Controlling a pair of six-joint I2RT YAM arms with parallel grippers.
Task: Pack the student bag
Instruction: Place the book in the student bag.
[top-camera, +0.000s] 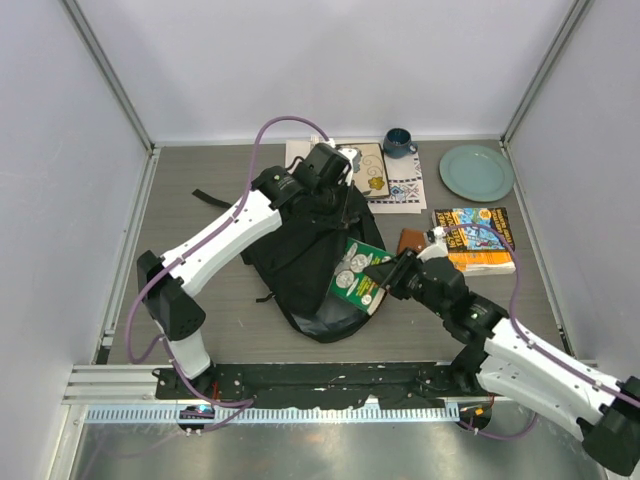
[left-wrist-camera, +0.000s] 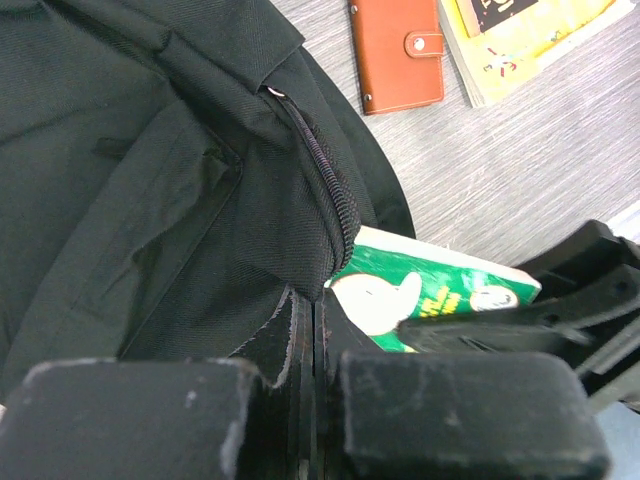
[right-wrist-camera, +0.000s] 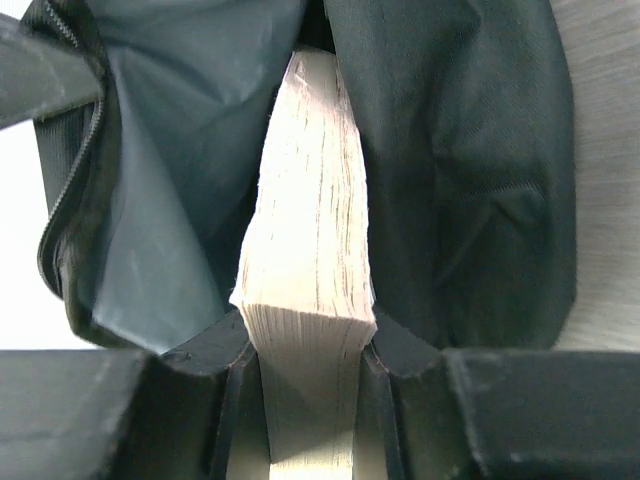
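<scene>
The black student bag (top-camera: 300, 262) lies in the middle of the table, its mouth facing right. My left gripper (top-camera: 340, 196) is shut on the bag's zipped rim (left-wrist-camera: 318, 190), pinching the fabric between its fingertips (left-wrist-camera: 316, 312) and holding the mouth up. My right gripper (top-camera: 386, 278) is shut on a thick green book (top-camera: 358, 280), clamping its page block (right-wrist-camera: 310, 230) from both sides. The book's far end sits inside the bag's mouth, between the grey lining (right-wrist-camera: 170, 150) and the black outer fabric (right-wrist-camera: 460, 150). The green cover (left-wrist-camera: 440, 290) shows under the rim.
A yellow book (top-camera: 476, 240) and a brown wallet (top-camera: 413, 240) lie right of the bag. At the back stand a teal plate (top-camera: 477, 171), a dark mug (top-camera: 398, 143) and a patterned notebook on a cloth (top-camera: 377, 172). Walls close in three sides.
</scene>
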